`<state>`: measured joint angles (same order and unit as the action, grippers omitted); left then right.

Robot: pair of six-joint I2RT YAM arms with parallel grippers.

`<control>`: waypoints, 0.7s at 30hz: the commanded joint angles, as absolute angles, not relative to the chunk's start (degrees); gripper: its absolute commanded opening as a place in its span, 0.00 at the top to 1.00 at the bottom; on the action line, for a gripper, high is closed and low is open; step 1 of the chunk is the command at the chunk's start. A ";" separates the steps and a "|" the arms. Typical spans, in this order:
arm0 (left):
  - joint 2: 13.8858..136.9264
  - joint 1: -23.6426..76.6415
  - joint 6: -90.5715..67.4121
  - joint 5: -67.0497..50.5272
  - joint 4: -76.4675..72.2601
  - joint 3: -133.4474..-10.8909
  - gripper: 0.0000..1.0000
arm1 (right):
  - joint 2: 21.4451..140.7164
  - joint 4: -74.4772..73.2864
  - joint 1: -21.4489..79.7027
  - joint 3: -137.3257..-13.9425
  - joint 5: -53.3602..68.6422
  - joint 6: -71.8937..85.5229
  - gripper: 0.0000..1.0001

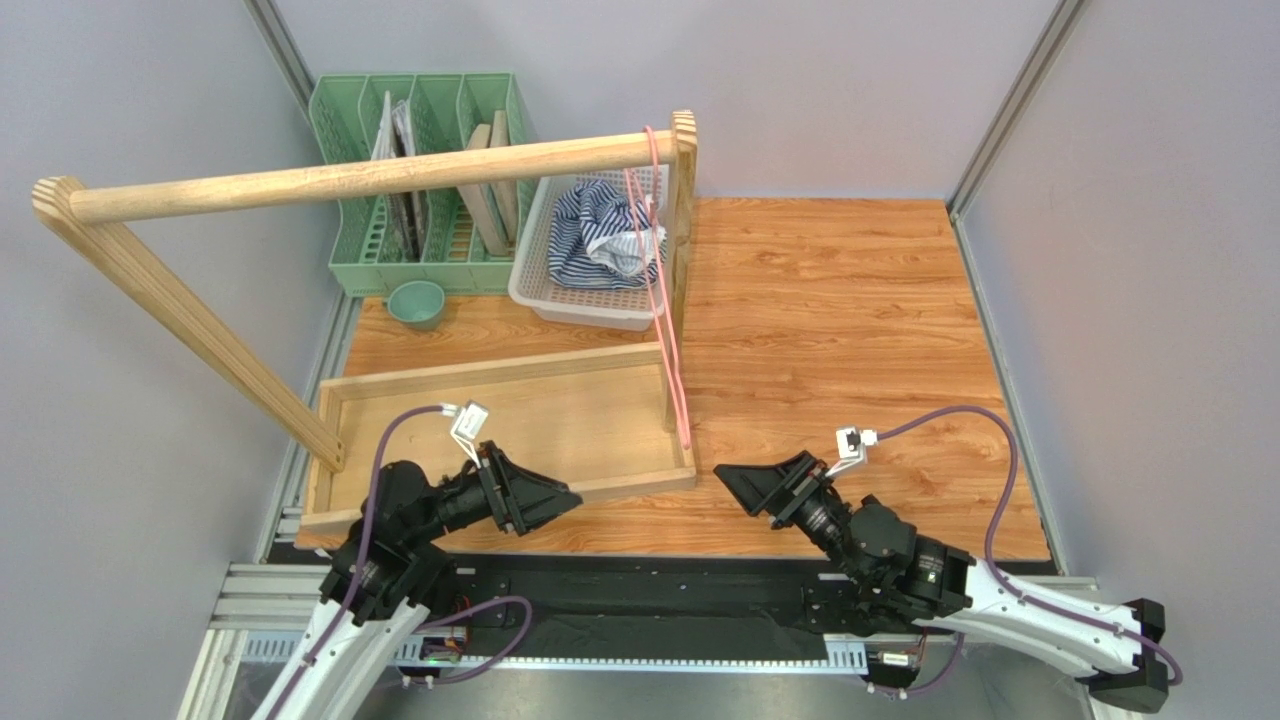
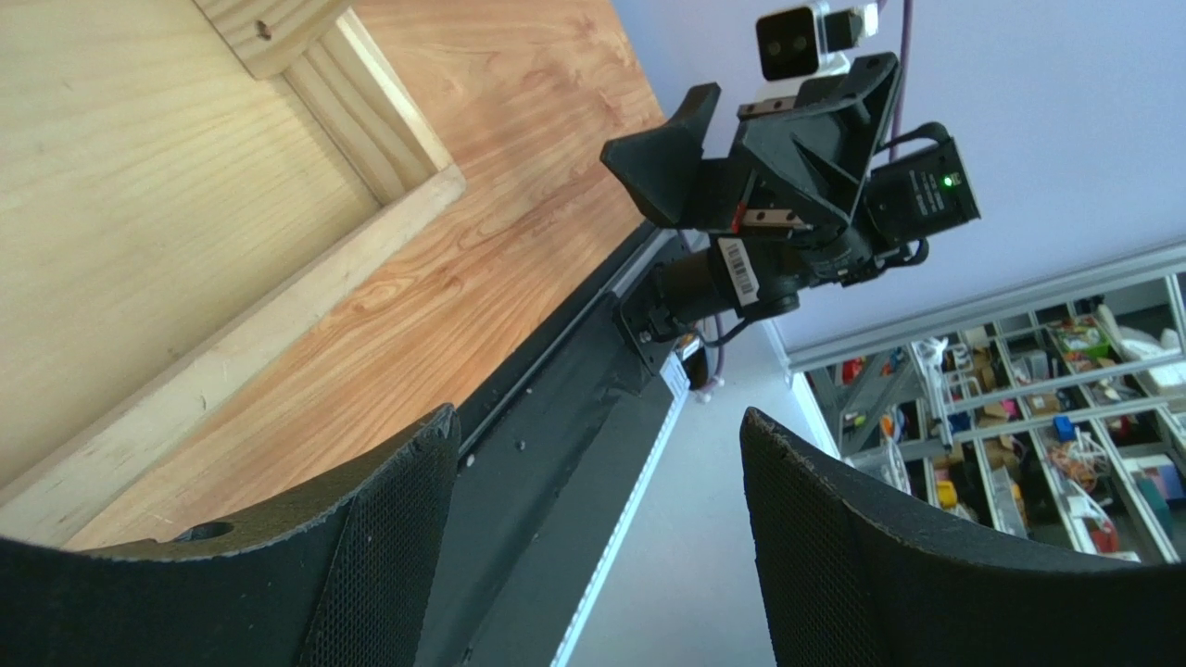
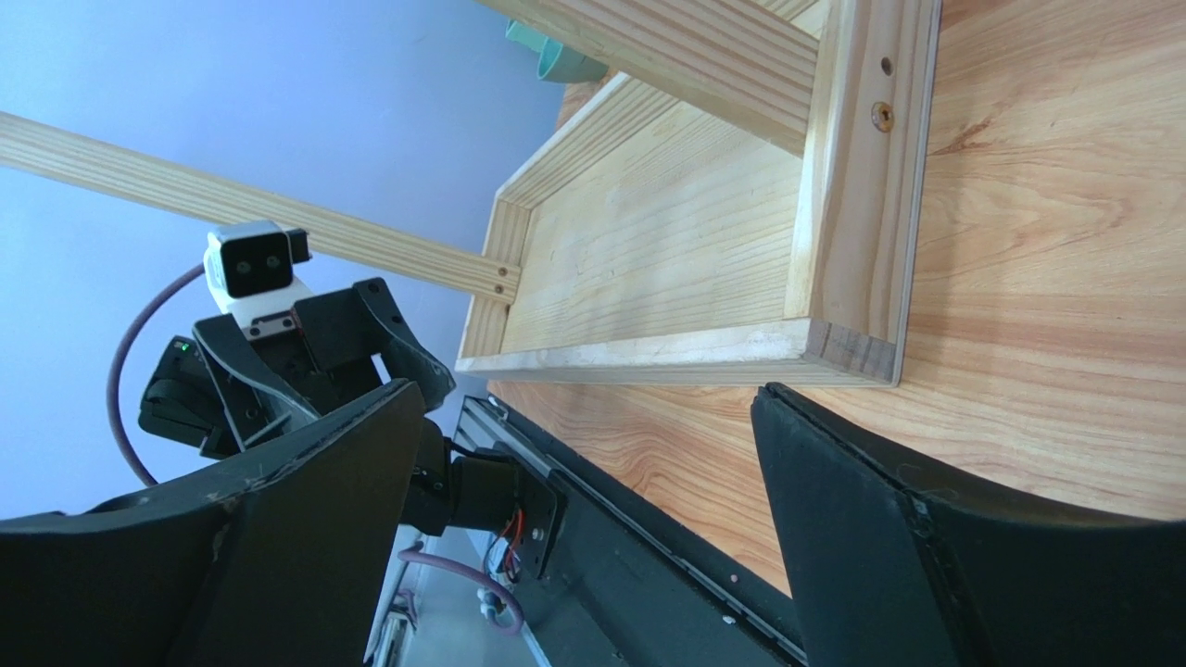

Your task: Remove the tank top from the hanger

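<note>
I am holding my left tool [image 1: 556, 495] and right tool [image 1: 739, 483] wide open, with nothing in them, low in the frame. The tank top [image 1: 598, 236] is lying bunched in the white basket [image 1: 541, 293], upper middle. The pink hanger [image 1: 667, 323] is hanging from the wooden rail [image 1: 376, 173] and looks bare. I am thinking the job is done. A barcode sticker [image 2: 738, 271] is showing, too small to read.

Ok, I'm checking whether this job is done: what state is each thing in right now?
tank top: off the hanger, crumpled in the basket.
hanger: bare, hooked on the rail, hanging down.
left gripper: open, holding nothing.
right gripper: open, holding nothing.
</note>
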<state>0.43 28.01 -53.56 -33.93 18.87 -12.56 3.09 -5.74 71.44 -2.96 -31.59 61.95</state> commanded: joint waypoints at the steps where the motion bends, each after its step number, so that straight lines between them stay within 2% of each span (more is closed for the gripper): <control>1: -7.21 28.12 -52.38 -38.05 16.79 -11.17 0.21 | -2.63 -11.59 71.45 4.39 -35.94 64.68 0.04; 12: -7.29 28.21 -60.55 -40.43 0.72 1.58 0.22 | -2.64 -14.94 71.37 4.57 -36.56 65.57 0.02; 21: -7.29 28.21 -58.36 -39.99 3.24 1.58 0.22 | -2.64 -15.47 71.37 4.57 -37.18 66.01 0.03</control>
